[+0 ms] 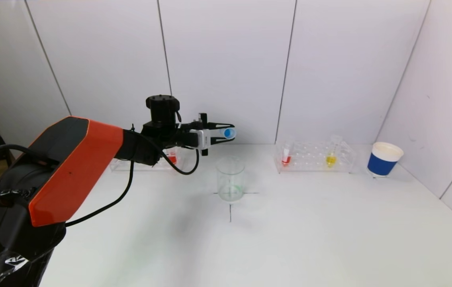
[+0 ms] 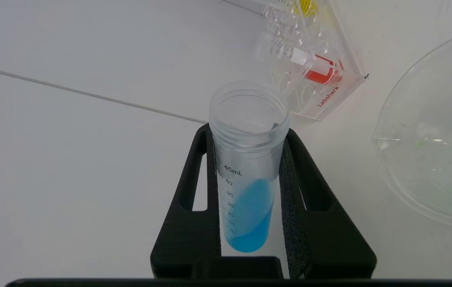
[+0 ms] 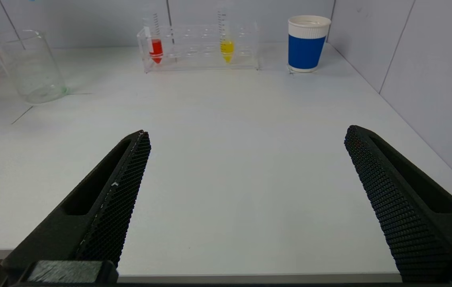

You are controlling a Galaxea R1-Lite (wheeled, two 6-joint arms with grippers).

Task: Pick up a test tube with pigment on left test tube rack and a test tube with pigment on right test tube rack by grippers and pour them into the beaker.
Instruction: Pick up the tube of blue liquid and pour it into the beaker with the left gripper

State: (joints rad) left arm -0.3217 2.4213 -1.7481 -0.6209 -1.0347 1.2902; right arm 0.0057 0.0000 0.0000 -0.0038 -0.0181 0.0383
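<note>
Now, left fingers point(image 2: 289, 191): two black pads are pressing on either side of the blue test tube point(image 2: 247, 175).
Left gripper point(image 1: 220, 134): it is hovering in the air above and behind the beaker point(image 1: 230, 178), clamped on that tube.
Tube direction: the blue test tube is lying roughly level, its long axis running across the fingers, open mouth pointing toward the head camera; blue pigment is pooling toward the closed end.
Right gripper point(image 3: 247, 191): it is hovering in the air near the table's front edge, its two fingers spread wide with only bare table point(image 3: 226, 131) between them.
Count: one beaker, two racks, four tubes in all, one paper cup point(image 1: 384, 159).
Left rack point(image 1: 146, 163): it is holding one red tube point(image 1: 172, 156), partly hidden behind the arm.
Right rack point(image 1: 315, 157): it is holding one red tube point(image 1: 286, 155) and one yellow tube point(image 1: 331, 154), both upright.
View differences: the left wrist view is showing the tube's volume marks and green traces inside the beaker; the head view is not showing the right gripper at all.
</note>
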